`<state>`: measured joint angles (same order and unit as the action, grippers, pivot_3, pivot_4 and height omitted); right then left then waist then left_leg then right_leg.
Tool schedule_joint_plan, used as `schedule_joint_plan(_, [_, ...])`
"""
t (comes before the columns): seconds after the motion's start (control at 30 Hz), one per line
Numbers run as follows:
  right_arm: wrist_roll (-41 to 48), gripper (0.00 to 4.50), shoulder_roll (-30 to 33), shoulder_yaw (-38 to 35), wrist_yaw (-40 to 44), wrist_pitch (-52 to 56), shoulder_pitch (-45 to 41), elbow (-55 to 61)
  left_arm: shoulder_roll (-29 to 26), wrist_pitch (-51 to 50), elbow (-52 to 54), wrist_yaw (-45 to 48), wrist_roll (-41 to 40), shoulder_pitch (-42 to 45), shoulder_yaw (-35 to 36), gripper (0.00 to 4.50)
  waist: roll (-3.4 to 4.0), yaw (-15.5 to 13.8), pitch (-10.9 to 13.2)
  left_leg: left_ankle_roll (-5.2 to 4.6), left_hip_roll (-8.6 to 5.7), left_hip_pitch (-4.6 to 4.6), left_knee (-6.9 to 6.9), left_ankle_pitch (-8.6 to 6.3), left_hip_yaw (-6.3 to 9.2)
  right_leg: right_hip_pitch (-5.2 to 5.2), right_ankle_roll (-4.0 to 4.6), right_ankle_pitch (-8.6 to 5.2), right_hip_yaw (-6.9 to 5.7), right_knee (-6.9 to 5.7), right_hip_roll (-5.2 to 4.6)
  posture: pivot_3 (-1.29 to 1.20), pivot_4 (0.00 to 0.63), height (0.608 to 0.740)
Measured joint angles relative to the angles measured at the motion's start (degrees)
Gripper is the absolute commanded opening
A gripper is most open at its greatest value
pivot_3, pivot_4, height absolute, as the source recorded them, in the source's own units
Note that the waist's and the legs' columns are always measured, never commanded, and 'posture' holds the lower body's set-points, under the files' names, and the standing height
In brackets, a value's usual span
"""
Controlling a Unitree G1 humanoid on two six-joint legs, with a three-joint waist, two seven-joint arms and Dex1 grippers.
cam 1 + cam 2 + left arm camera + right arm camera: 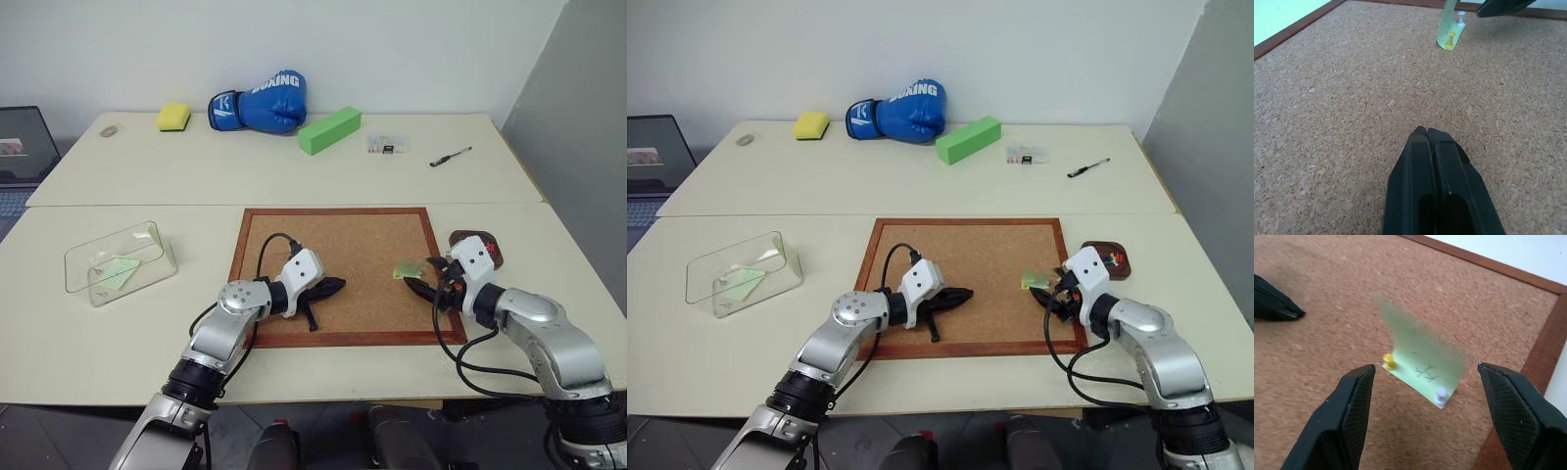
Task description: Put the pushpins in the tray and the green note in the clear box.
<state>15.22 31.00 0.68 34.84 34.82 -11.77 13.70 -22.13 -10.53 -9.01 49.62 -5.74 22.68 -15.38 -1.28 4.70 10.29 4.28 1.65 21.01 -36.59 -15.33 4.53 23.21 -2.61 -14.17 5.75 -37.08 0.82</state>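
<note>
Pin-removal step. Right gripper (1422,382) wide open, facing note (1422,355) – note curls up off corkboard (333,259), yellow pin (1389,363) and white pin (1440,392) hold its lower edge. Left gripper (1436,139) closed, empty, mid-board. Tray (1109,259) beside right arm; box (118,259) far left. Next – precise pinch on one pin head.

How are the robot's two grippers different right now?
The left gripper has its two black fingers pressed shut, while the right gripper has its fingers spread wide open. The left gripper rests over bare brown corkboard, but the right gripper sits right in front of the pale green paper note, which a yellow pushpin and a white pushpin hold down. Both grippers are black, hold nothing, and sit over the same corkboard.
</note>
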Motion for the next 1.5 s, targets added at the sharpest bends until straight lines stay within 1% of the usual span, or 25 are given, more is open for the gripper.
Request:
schedule_joint_plan(0.3, [-0.88, 3.53, 0.46, 1.19, 1.24, -1.82, -0.28, -2.37, -0.01, -0.04, 0.03, -0.06, 0.0, -0.03, 0.01, 0.0, 0.0, 0.01, 0.0, 0.0, 0.0, -0.01, 0.0, 0.0, 0.0, 0.0, 0.0, 0.0, 0.01, 0.0, 0.0, 0.0, 0.15, 0.74])
schedule_joint_plan(0.53, [-0.43, 3.53, -0.48, 0.3, -0.48, -0.59, 1.88, -0.93, -0.13, -0.05, 0.21, -0.06, 0.0, -0.17, 0.03, 0.0, 0.0, -0.01, 0.0, 0.0, 0.0, -0.01, 0.03, 0.0, 0.0, 0.0, 0.0, 0.0, 0.01, 0.0, 0.0, 0.0, 0.15, 0.74])
schedule_joint_plan(0.67, [0.67, 2.9, -2.68, -1.39, -3.07, 1.62, 2.51, 0.8, -0.14, -0.05, 0.2, -0.05, 0.0, -0.19, 0.02, 0.0, 0.0, 0.0, 0.0, 0.0, 0.0, -0.02, 0.02, 0.0, 0.0, 0.0, 0.0, 0.0, 0.01, 0.01, 0.0, 0.0, 0.15, 0.74])
schedule_joint_plan(0.73, [1.34, 2.4, -4.2, -2.15, -4.72, 2.53, 2.87, 1.39, -0.14, -0.05, 0.18, -0.04, 0.0, -0.19, 0.02, 0.0, 0.0, 0.01, 0.0, 0.0, 0.0, -0.03, 0.02, 0.0, 0.0, 0.0, 0.0, 0.0, 0.01, 0.0, 0.0, 0.0, 0.15, 0.74])
schedule_joint_plan(0.8, [1.67, 2.06, -5.28, -2.26, -5.76, 3.28, 3.05, 1.83, -0.14, -0.05, 0.18, -0.04, 0.0, -0.16, 0.01, 0.0, 0.01, 0.01, 0.0, 0.0, 0.0, -0.02, 0.02, 0.0, 0.0, 0.0, 0.0, 0.0, 0.01, 0.0, 0.0, 0.0, 0.15, 0.74])
schedule_joint_plan(0.93, [1.73, 1.16, -6.63, -2.3, -7.65, 3.6, 3.21, 1.99, -0.15, -0.05, 0.16, -0.04, 0.0, -0.11, 0.02, 0.0, 0.0, 0.02, 0.0, 0.0, 0.0, -0.02, 0.03, 0.0, 0.0, 0.0, 0.0, 0.0, 0.01, 0.02, 0.0, 0.0, 0.15, 0.74])
schedule_joint_plan(1.13, [1.67, 0.07, -7.12, -2.22, -8.94, 3.62, 3.25, 1.99, -0.14, -0.05, 0.14, -0.05, 0.0, -0.07, 0.01, 0.0, 0.01, 0.02, 0.0, 0.0, 0.0, -0.02, 0.04, 0.0, 0.0, 0.0, 0.0, 0.0, 0.01, 0.02, 0.0, 0.0, 0.15, 0.74])
schedule_joint_plan(1.17, [1.67, 0.0, -7.1, -2.23, -9.0, 3.62, 3.36, 2.09, -0.14, -0.06, 0.14, -0.05, 0.0, -0.07, 0.01, 0.0, 0.0, 0.02, 0.0, 0.0, 0.0, -0.02, 0.05, 0.0, 0.0, 0.0, 0.0, 0.0, 0.01, 0.02, 0.0, 0.0, 0.15, 0.74])
schedule_joint_plan(1.5, [1.62, 0.0, -6.41, -2.16, -9.96, 5.63, 4.1, 5.17, -0.14, -0.05, 0.29, 0.7, -0.06, -0.05, -0.02, 0.0, 0.01, -0.01, 0.0, 0.0, 0.0, -0.04, 0.3, 0.0, 0.01, 0.05, 0.01, -0.01, 0.0, 0.06, 0.0, 0.0, 0.15, 0.74])
